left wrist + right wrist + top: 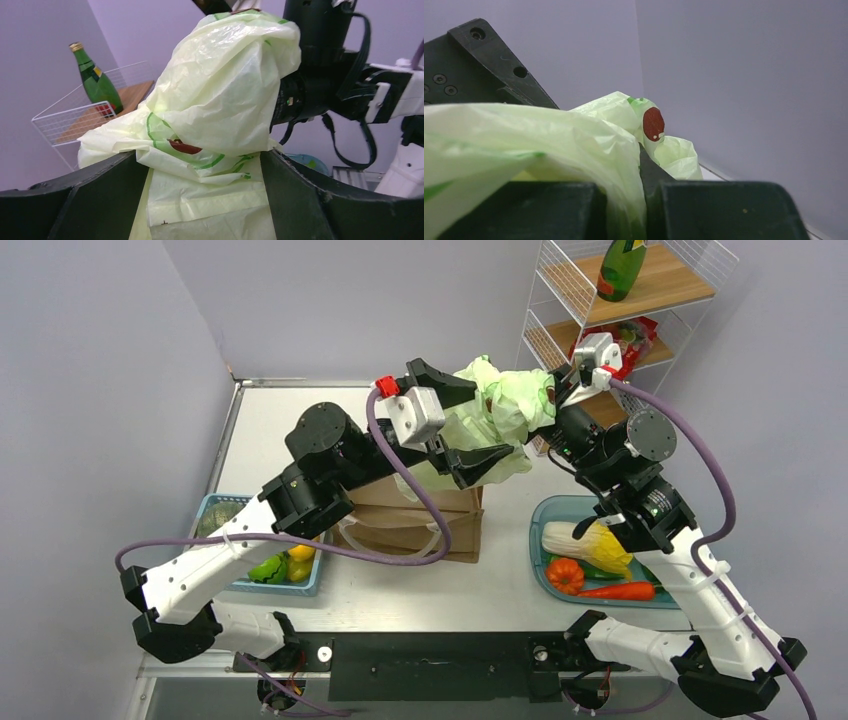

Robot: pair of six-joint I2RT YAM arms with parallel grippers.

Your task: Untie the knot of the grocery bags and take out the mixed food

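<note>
At nine o'clock, a blue basket (215, 505) sits on the table (300, 420). Our left fingers (488, 460) spread wide open around the pale green plastic bag (510, 400), held aloft above the brown paper bag (420, 515) at centre. Toward one o'clock, our right fingers (556, 392) clamp its upper film. We cannot see the knot. We should close the left low, then pull gently: thin plastic tears.

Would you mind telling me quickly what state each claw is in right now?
Left claw: open, spread wide around the plastic bag.
Right claw: closed, pinching the plastic bag.
</note>
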